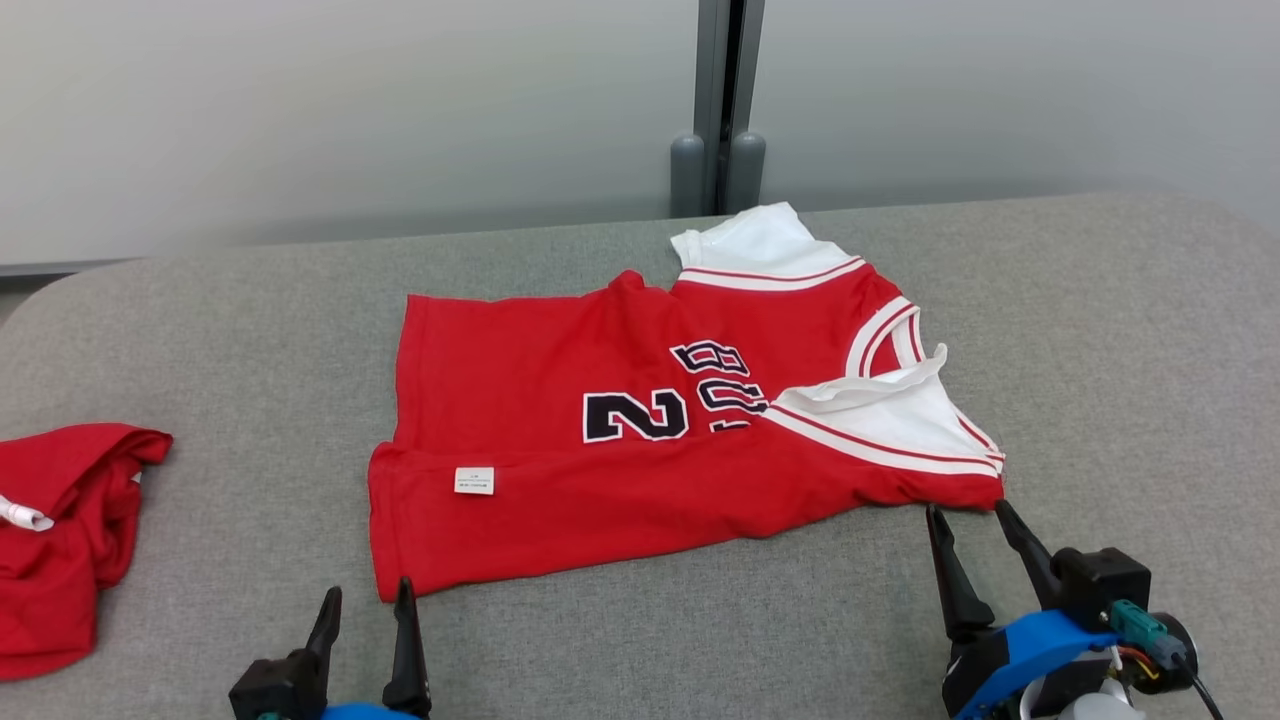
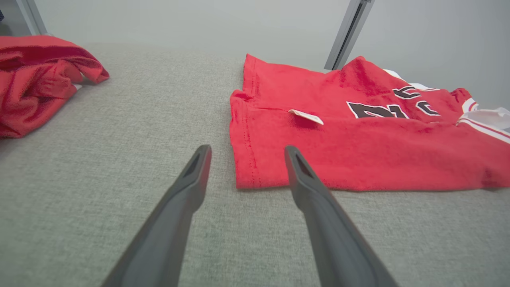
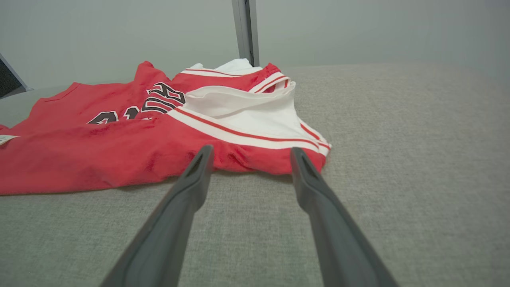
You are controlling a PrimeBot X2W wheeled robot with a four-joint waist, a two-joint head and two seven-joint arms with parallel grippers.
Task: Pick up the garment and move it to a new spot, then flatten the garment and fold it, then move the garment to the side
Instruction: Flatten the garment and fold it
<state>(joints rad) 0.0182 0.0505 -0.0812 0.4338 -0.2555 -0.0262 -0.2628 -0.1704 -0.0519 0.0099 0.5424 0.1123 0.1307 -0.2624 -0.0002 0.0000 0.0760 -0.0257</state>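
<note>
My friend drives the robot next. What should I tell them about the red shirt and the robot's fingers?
Left gripper: fingers open, empty, just short of the near left corner of the red sleeveless jersey with white trim and dark numbers.
Right gripper: fingers open, empty, at the jersey's near right corner.
Jersey: spread on the grey fabric-covered table, with its near edge seemingly folded over and a small white label showing.
A crumpled red cloth lies at the table's left.
Done, it seems: laid flat, one fold made.
Left: finish folding, then move the jersey aside.
</note>
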